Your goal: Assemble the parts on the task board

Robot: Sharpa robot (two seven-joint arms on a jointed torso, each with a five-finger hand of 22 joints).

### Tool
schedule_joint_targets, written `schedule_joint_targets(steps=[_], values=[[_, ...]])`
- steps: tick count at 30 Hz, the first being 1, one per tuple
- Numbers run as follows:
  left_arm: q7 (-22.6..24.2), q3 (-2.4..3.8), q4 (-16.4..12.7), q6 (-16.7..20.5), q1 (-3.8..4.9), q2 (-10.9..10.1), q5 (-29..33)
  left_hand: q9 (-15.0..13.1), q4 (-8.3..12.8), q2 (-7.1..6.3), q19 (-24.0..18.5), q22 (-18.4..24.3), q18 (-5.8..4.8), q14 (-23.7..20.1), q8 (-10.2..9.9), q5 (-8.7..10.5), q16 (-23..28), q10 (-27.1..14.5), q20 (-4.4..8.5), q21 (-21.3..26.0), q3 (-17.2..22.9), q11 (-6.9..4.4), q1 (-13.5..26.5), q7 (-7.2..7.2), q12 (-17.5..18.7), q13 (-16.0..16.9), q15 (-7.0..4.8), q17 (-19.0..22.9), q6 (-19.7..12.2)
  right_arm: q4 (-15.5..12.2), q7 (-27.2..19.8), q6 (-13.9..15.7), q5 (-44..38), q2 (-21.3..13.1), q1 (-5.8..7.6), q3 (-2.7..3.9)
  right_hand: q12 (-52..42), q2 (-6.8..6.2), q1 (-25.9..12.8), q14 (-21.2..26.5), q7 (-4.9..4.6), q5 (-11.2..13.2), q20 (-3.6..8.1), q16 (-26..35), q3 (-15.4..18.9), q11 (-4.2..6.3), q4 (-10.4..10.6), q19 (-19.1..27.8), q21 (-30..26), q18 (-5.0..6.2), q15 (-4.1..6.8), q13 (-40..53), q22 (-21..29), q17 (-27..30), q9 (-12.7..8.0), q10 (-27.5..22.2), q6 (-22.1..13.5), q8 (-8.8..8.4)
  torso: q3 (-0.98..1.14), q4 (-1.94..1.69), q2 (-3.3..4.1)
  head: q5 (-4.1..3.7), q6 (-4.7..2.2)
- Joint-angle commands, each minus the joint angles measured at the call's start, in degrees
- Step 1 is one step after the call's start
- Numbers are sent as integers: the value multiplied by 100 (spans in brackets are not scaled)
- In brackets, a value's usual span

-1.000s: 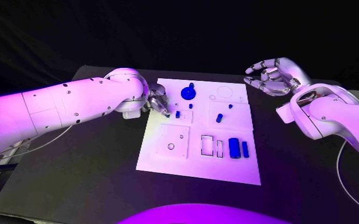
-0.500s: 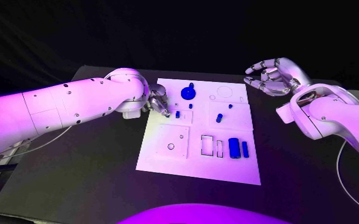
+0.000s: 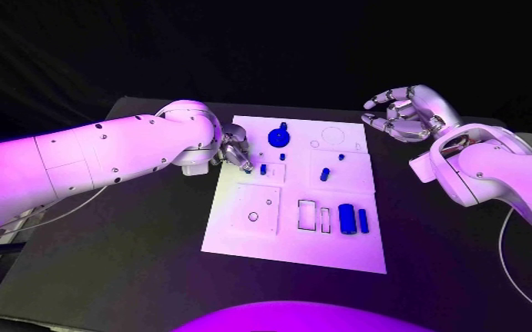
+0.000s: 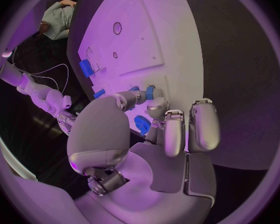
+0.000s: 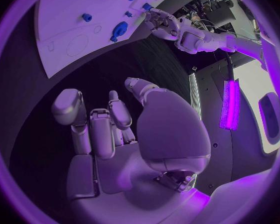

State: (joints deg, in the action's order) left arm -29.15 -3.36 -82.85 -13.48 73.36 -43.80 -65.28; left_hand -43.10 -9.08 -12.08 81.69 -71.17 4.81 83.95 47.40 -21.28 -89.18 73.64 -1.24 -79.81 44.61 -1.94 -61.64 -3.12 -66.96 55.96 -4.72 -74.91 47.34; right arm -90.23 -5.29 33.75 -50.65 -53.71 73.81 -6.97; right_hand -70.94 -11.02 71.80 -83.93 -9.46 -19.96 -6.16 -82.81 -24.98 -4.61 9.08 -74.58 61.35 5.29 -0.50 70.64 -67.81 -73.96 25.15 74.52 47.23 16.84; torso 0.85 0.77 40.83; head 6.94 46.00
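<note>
Our left hand (image 3: 234,152) pinches a small blue part (image 3: 263,169) at the task board's (image 3: 295,249) nine o'clock edge; our right hand (image 3: 403,114) hovers empty, fingers apart.

A: Board layout?
B: Task board (image 3: 290,251) mid-table (image 3: 122,270). Left hand (image 3: 234,151) at its left edge, beside a small part (image 3: 263,169). Right hand (image 3: 403,114) past the far-right corner.

this looks like a robotics lab or test cell. a matte black table (image 3: 133,270) stands against a dark, curtain-like backdrop, and in its middle lies a flat white task board (image 3: 290,249) with cut-out recesses. near the left arm, the right wrist view shows a glowing purple light bar (image 5: 229,104) and dark equipment racks with cabling (image 5: 221,10).
</note>
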Motion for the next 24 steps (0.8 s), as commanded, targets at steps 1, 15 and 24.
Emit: schedule_joint_targets(steps=[1, 15, 24], values=[[-10, -4, -6, -137, -6, 25, -2, 20, -31, 13, 17, -7, -85, 573, 4, 28, -9, 37, 10, -38, -38, 1, 103, 108, -28, 9, -46, -1401, 115, -11, -35, -52, -21, -4, -4, 0, 29, -43, -35, -202, 14, -34, 14, 13, -19, 30, 15, 4, -38, 118, 49, -5, 5, 6, 2, -24, -36, 31, 0, 3, -2, 0, 1], [-30, -3, 21, -186, -6, 46, -3, 69, -202, 45, 31, -28, -90, 576, 12, 36, -17, 71, 21, -44, -275, -11, 311, 123, -90, 85, -57, -1410, 182, -15, -40, -46, -19, -12, -4, 0, 31, -45, -45, -200, 14, -39, 15, 23, -24, 30, 22, 4, -57, 120, 50, -13, 14, 16, 0, -27, -42, 45, 1, 1, -1, -8, 10], [-34, -3, 42, -224, -6, 40, -36, 76, -186, 65, 30, -25, -89, 577, 15, 23, -19, 84, 24, -41, -287, -22, 289, 138, -108, 107, -63, -1414, 191, -15, -41, -44, -17, -16, -4, 0, 31, -45, -45, -200, 14, -39, 15, 23, -24, 30, 22, 4, -57, 120, 50, -13, 14, 16, 0, -27, -42, 45, -1, 1, 1, -9, 19]])
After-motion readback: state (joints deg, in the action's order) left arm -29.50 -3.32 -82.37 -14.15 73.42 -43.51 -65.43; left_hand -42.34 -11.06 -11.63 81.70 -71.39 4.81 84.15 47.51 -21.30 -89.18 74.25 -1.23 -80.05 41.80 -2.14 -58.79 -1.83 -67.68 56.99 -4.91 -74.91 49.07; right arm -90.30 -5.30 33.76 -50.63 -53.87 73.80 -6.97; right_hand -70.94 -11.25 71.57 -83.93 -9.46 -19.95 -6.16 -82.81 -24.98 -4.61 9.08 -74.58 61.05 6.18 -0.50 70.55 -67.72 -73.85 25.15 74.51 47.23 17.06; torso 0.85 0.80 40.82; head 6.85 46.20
